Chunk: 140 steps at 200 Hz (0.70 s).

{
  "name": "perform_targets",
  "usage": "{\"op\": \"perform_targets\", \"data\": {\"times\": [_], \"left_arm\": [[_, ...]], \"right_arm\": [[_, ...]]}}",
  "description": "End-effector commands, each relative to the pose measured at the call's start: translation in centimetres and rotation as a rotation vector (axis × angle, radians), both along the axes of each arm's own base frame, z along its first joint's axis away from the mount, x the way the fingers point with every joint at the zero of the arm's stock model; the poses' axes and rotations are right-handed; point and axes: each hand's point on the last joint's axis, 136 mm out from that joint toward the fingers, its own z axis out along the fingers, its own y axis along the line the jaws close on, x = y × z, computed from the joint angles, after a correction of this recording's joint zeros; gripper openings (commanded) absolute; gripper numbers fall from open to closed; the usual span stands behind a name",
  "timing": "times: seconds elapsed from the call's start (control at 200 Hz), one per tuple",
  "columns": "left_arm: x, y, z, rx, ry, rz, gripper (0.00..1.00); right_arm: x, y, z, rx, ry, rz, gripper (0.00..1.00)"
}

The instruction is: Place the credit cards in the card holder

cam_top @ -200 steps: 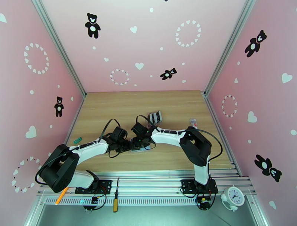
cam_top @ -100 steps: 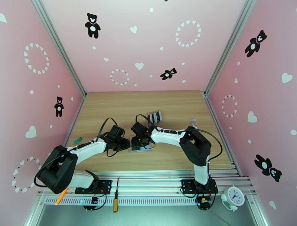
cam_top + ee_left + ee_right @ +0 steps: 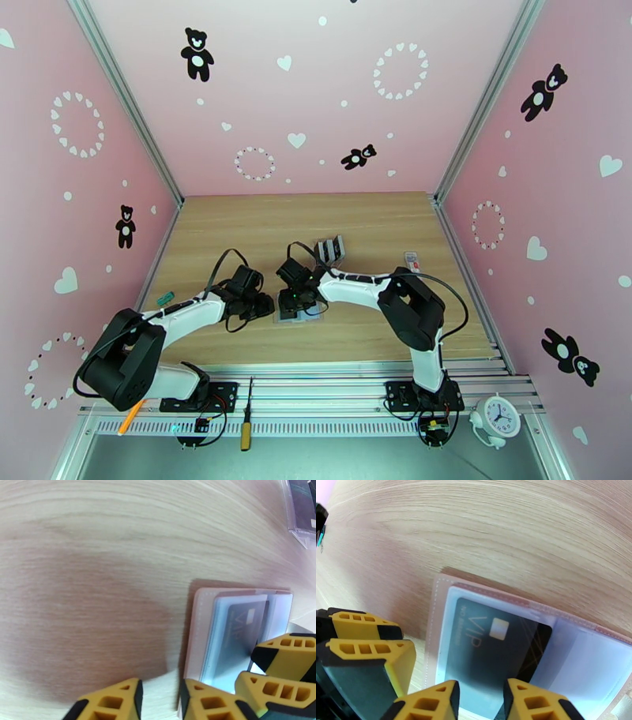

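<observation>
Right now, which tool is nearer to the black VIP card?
Right. The right tool is over an edge of the VIP card; the left tool is off it, at the outer edge of the card holder.

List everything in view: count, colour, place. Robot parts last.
card holder: one, tan-pink with bluish clear sleeves, open flat at table centre
credit card: one, black with VIP lettering, partly in a sleeve
clear rack: one, holding upright dark cards, behind the holder
table: one, light wood
green object: one, small, table's left edge
red-white object: one, small, table's right side
screwdriver: one, yellow handle, front rail
orange marker: one, front left
clock: one, white, front right
left gripper: yellow-black fingers, open, at the holder's edge
right gripper: yellow-black fingers, open, over the card
</observation>
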Motion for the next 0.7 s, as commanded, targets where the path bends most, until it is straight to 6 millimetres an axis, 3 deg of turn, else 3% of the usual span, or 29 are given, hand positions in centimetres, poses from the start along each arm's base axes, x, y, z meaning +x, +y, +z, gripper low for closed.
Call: {"op": "perform_targets", "data": {"times": [0.0,0.35,0.696], "left_arm": [[0.3,0.0,0.0,-0.002,-0.003,-0.006,0.31],[0.4,-0.8,0.0,-0.044,0.006,-0.015,0.27],[0.6,-1.6,-0.2,-0.069,0.013,-0.025,0.26]], "right_arm": [[0.5,-0.9,1.3,-0.018,-0.033,-0.004,0.36],[0.4,-1.8,0.5,-0.038,-0.018,-0.009,0.36],[-0.2,-0.9,0.9,0.013,0.005,-0.001,0.36]]}}
